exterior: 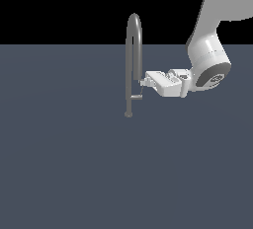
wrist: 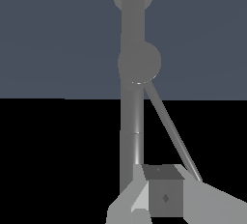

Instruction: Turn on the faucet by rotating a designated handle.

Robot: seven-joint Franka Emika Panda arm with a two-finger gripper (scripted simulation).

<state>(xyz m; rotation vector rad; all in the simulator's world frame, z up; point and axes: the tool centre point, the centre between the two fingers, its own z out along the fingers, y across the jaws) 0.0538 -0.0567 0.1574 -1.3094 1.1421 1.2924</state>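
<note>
A flat slate-grey floor runs to a black backdrop. The white arm (exterior: 207, 50) reaches in from the exterior view's right, laid level so its gripper (exterior: 143, 82) meets the faucet (exterior: 133, 50) sideways. The handle (exterior: 136, 97) juts low off the pipe, just beneath the fingers. How wide they stand cannot be told; nothing looks gripped.

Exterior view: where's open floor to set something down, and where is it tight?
Free: the floor all along the exterior view's left of the faucet and in front of its foot. Crowded: the exterior view's right of the pipe, where the gripper sits by the handle.
</note>
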